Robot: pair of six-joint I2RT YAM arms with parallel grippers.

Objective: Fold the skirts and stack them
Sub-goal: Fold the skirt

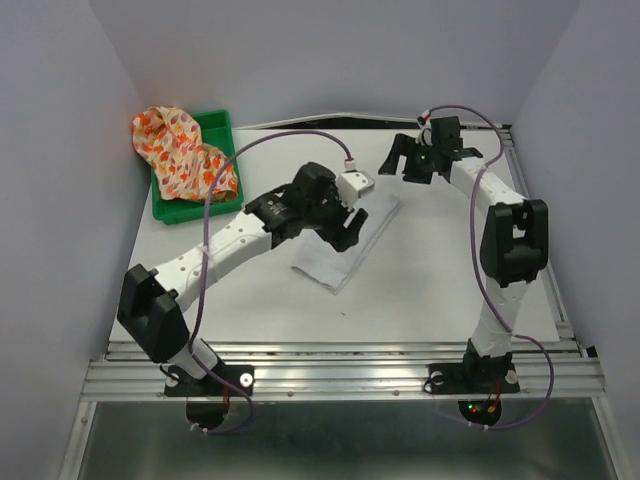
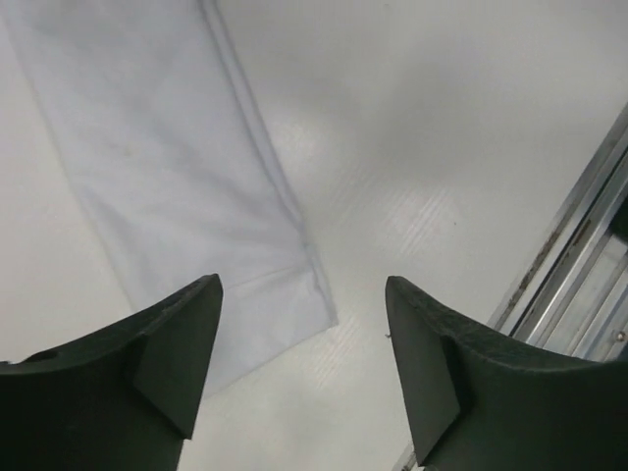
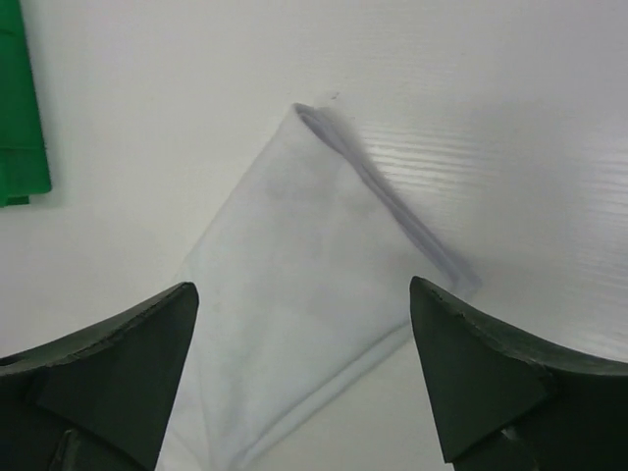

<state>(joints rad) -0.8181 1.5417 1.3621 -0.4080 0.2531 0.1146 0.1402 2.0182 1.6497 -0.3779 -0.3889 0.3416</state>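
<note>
The plain white skirt [image 1: 335, 265] lies folded into a narrow strip in the middle of the table. My left gripper [image 1: 348, 228] hovers over its middle, open and empty. In the left wrist view the white skirt [image 2: 167, 167] runs away to the upper left, its near corner between the fingers of the left gripper [image 2: 302, 285]. My right gripper [image 1: 403, 160] hangs open just beyond the strip's far end. In the right wrist view the white skirt's [image 3: 294, 285] end lies below the open right gripper [image 3: 304, 285], untouched. The floral skirt [image 1: 180, 150] sits bunched in the tray.
A green plastic tray [image 1: 218, 125] stands at the back left against the wall, and its corner shows as the green tray [image 3: 20, 108] in the right wrist view. Metal rails [image 2: 579, 265] run along the table's near edge. Grey walls close in both sides.
</note>
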